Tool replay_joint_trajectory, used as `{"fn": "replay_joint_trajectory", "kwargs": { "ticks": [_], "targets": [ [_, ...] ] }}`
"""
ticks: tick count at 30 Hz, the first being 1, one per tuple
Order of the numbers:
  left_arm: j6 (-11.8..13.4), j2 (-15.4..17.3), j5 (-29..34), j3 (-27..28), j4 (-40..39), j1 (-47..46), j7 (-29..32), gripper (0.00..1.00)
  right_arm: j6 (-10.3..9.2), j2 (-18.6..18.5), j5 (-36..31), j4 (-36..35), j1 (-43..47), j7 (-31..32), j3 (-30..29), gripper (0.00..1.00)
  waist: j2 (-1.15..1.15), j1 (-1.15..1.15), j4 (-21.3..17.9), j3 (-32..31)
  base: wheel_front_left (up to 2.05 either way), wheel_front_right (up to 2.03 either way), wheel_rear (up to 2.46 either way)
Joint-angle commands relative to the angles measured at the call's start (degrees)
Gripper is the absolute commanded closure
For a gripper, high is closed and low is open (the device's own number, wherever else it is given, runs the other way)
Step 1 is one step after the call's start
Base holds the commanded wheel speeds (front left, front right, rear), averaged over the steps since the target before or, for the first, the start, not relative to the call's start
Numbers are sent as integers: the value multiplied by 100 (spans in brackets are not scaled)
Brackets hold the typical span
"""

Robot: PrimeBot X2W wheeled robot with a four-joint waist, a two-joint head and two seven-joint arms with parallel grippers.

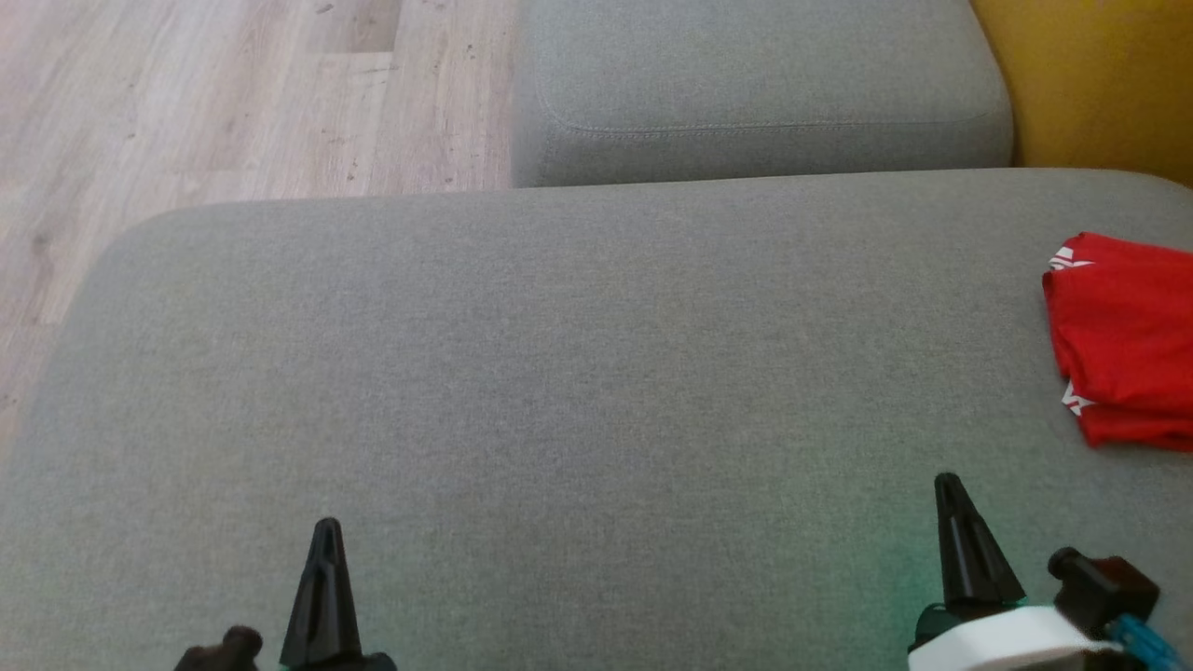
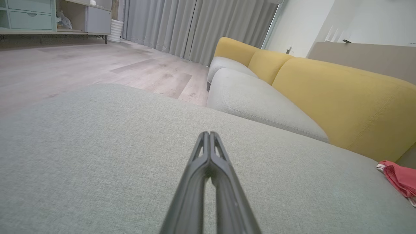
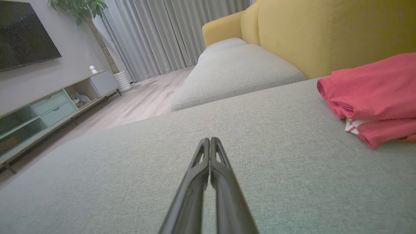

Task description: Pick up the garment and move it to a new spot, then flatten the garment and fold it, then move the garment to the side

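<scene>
Grey fabric sofa seat (image 1: 559, 373), red cloth garment (image 1: 1123, 340) with white trim at its right edge

Pale wooden floor (image 1: 233, 93) lies beyond the seat, and a yellow upholstered backrest (image 1: 1100, 84) stands at the far right. Layered on itself, the garment rests on the cushion. Low over bare fabric, the left gripper (image 1: 326, 529) and right gripper (image 1: 949, 483) both have fingers pressed together, holding nothing; the right one is nearer the garment, apart from it
</scene>
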Motion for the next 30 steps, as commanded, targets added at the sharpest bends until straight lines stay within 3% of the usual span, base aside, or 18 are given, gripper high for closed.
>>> {"fn": "replay_joint_trajectory", "kwargs": {
  "ticks": [1,30],
  "targets": [
    [-38,55,-181,108,-140,-258,35,100,-1,-75,206,-168,-300,26,-34,100,0,-1,-4,3,0,0,0],
    [-258,125,-2235,387,143,-686,462,100,-2,-138,2402,-88,-618,458,-183,100,0,-1,-78,65,0,0,0]
  ]
}}
